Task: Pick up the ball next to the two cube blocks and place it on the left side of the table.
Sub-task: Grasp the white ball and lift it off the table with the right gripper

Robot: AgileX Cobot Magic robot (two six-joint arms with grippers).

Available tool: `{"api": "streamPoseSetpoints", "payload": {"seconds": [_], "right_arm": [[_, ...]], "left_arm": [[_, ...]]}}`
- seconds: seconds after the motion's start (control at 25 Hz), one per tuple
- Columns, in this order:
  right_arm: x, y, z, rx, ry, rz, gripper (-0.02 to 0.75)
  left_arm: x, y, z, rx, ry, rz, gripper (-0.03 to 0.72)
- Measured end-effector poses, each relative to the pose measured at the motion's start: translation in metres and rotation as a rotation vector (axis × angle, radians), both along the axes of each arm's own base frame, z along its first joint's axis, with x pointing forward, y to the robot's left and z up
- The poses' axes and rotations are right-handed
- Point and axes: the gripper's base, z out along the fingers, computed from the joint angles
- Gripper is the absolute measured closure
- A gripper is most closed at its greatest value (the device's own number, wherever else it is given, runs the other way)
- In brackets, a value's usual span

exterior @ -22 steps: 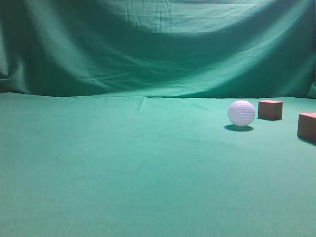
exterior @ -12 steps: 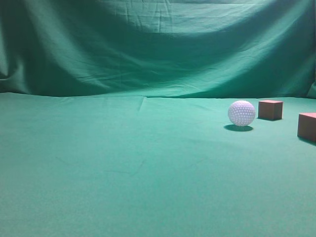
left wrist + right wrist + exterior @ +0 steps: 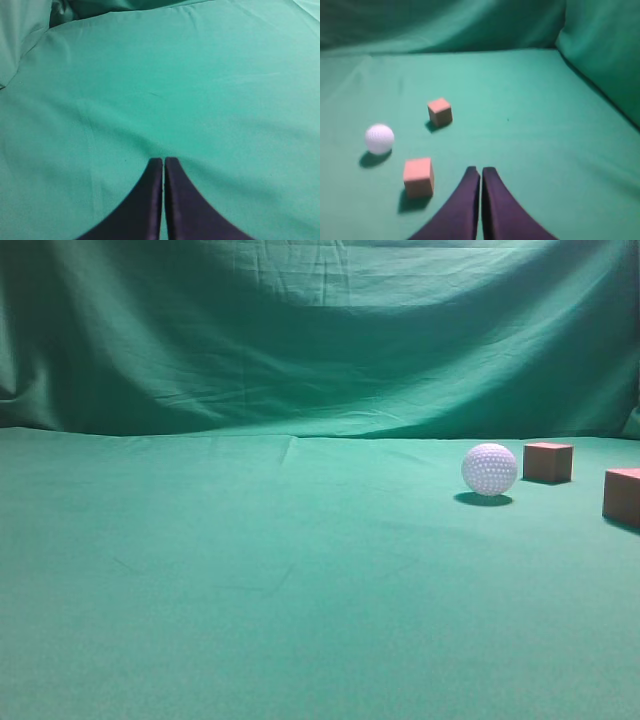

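Note:
The white dimpled ball (image 3: 489,469) rests on the green table (image 3: 250,570) at the right. One reddish-brown cube (image 3: 548,461) sits just right of it, the other cube (image 3: 622,496) nearer at the right edge. In the right wrist view the ball (image 3: 379,138) lies at the left, one cube (image 3: 418,176) close left of my right gripper (image 3: 480,171), the other cube (image 3: 440,111) farther off. The right gripper is shut and empty, above the cloth. My left gripper (image 3: 163,160) is shut and empty over bare cloth. Neither gripper shows in the exterior view.
A green cloth backdrop (image 3: 320,330) rises behind the table. In the right wrist view the cloth wall (image 3: 600,45) folds up at the right. A fold of cloth (image 3: 20,35) rises at the upper left of the left wrist view.

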Motion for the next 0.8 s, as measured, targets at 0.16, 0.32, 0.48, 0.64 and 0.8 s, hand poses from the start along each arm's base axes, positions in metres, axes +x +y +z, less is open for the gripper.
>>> {"api": "streamPoseSetpoints", "payload": {"seconds": [0.16,0.32,0.48,0.64,0.8], "right_arm": [[0.004,0.000,0.022,0.109,-0.245,-0.012,0.738],[0.000,-0.002,0.050,0.229,-0.539,-0.022,0.738],[-0.003,-0.001,0.080,0.262,-0.510,-0.014,0.738],[0.008,0.002,0.118,0.207,-0.235,-0.014,0.738],[0.036,0.007,0.127,0.140,0.129,-0.009,0.738]], "left_arm": [[0.000,0.000,0.000,0.000,0.000,0.000,0.688],[0.000,0.000,0.000,0.000,0.000,0.000,0.688],[0.000,0.000,0.000,0.000,0.000,0.000,0.688],[0.000,0.000,0.000,0.000,0.000,0.000,0.688],[0.000,0.000,0.000,0.000,0.000,0.000,0.688]]}}
